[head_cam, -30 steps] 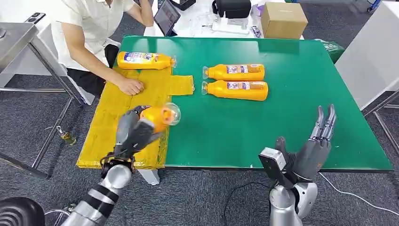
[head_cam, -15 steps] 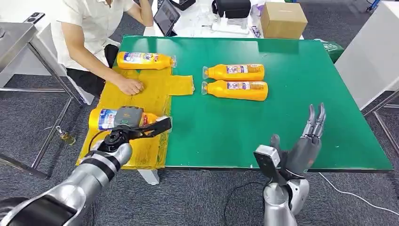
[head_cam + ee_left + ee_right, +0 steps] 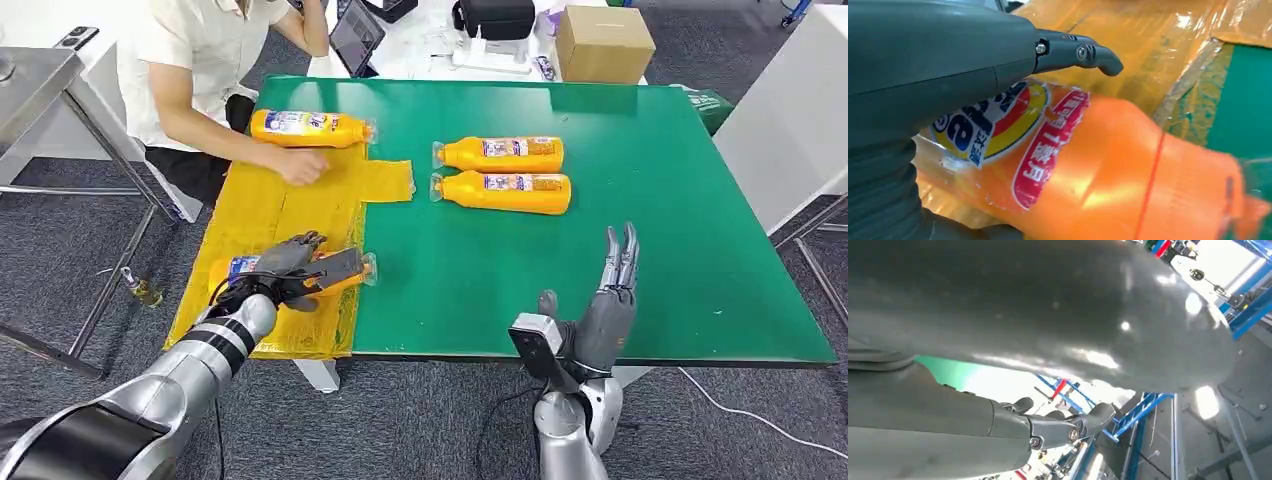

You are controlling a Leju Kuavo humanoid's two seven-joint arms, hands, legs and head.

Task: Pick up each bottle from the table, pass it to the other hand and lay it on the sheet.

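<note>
change: 1 s back the left hand (image 3: 290,268) had the bottle (image 3: 300,272) raised and pointing toward the camera; half a second ago it was low and flat over the sheet. Now it lies on the yellow sheet (image 3: 255,205), neck toward the green desk (image 3: 640,180).
person: hand (image 3: 302,166) has shifted up the sheet toward the far bottle (image 3: 310,128).
right hand: (image 3: 605,310) has drifted a little toward centre, raised at the near desk edge.
meaning: looks like the lay-down step for this bottle is nearly done; release is what's left. Two bottles (image 3: 500,172) lie side by side on the green, not yet handled.
left fingers: draped over the bottle's label area, opening over it; wrist view shows one finger (image 3: 1083,52) arched above the body, thumb alongside.
right fingers: straight, apart, holding nothing.
bottle position: on its side at the sheet's near right corner, cap (image 3: 369,266) just over the sheet/desk boundary.
bottle look: orange plastic, orange liquid, clear cap end, red-yellow-blue label (image 3: 998,125) with white lettering. Smooth, round; judged likely to roll once released.
</note>
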